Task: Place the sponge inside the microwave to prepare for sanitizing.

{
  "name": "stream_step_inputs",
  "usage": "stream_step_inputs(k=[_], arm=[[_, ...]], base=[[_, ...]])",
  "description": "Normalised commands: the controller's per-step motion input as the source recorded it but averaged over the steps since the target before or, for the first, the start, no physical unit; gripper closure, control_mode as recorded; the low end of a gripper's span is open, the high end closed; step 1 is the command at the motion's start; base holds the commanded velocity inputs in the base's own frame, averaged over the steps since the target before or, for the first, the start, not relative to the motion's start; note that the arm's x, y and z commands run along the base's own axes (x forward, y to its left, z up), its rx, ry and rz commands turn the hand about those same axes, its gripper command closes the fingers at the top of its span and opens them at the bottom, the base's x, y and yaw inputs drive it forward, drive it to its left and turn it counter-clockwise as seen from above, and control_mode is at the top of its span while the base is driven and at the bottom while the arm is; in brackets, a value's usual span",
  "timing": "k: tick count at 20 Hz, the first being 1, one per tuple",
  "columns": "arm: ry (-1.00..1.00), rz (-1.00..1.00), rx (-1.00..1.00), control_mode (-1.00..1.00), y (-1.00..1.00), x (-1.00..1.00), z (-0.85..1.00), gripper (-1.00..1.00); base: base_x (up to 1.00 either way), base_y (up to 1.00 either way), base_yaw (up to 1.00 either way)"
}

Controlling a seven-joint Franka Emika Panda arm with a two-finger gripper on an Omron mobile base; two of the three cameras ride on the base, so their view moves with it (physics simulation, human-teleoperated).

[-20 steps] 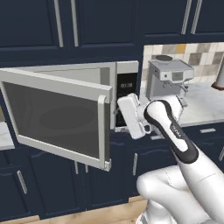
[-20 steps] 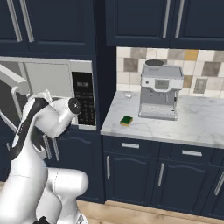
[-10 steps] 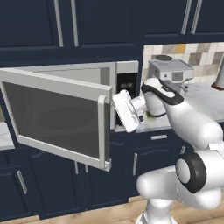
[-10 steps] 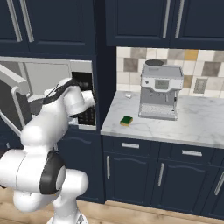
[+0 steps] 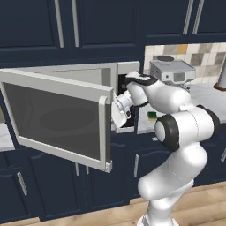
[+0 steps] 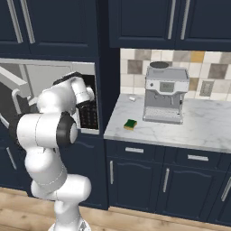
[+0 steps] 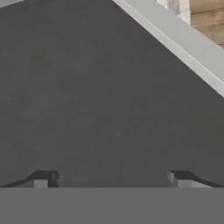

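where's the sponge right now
The sponge lies on the marble counter in the right base view, near its left front edge, left of the coffee machine and right of the microwave.

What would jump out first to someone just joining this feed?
The microwave door hangs wide open at the left, its dark glass facing the room, and the gripper sits right behind the door's free edge, fingers spread and empty. The sponge lies on the marble counter in front of the coffee machine, apart from the arm.
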Motion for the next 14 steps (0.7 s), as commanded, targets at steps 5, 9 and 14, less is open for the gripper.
stream_step_inputs(k=[5, 9, 14], arm=[[0.05, 0.23, 0.16, -1.00, 0.37, -0.10, -0.14, -1.00], [0.01, 0.15, 0.23, -1.00, 0.44, -0.13, -0.12, -1.00], [0.02, 0.14, 0.20, -1.00, 0.45, -0.21, -0.11, -1.00]], base=[[0.00, 0.00, 0.00], [0.00, 0.00, 0.00], [0.00, 0.00, 0.00]])
